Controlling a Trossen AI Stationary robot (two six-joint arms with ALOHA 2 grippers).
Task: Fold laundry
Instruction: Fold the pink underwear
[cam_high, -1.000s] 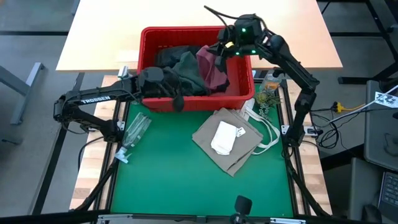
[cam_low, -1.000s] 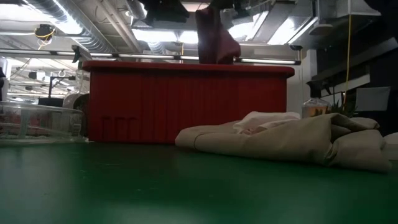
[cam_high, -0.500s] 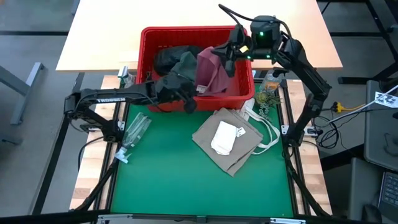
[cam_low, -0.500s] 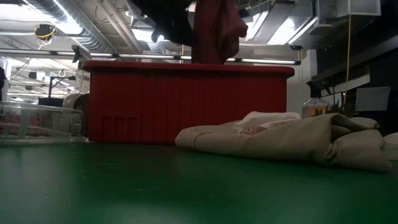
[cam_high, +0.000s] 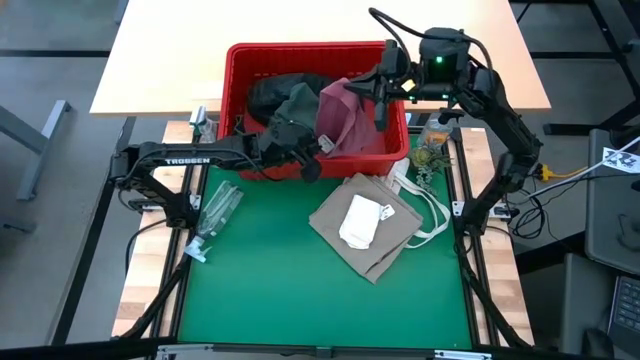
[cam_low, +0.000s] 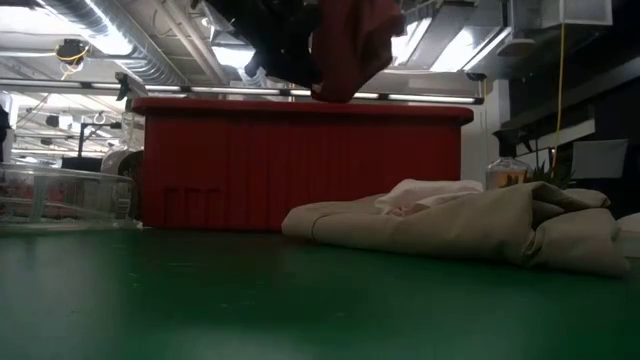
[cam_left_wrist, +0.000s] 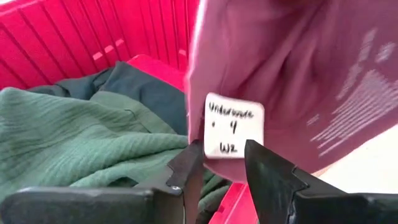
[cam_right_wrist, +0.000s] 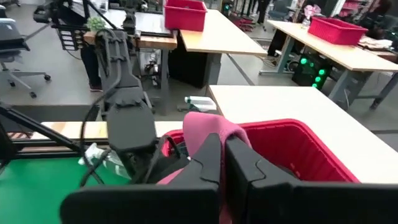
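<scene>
Maroon piece (cam_high: 345, 115) pinched by right gripper (cam_high: 383, 88) | left gripper (cam_left_wrist: 217, 163) spread at its handwritten tag (cam_left_wrist: 233, 132), legible only from left wrist

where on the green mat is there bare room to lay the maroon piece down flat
The near half of the green mat is bare, below the tan top and right of the clear bottle. It is crowded by the red basket, where the left gripper and right gripper meet the maroon piece.

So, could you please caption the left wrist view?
Left gripper open around the maroon piece's white tag above the red basket.
</scene>
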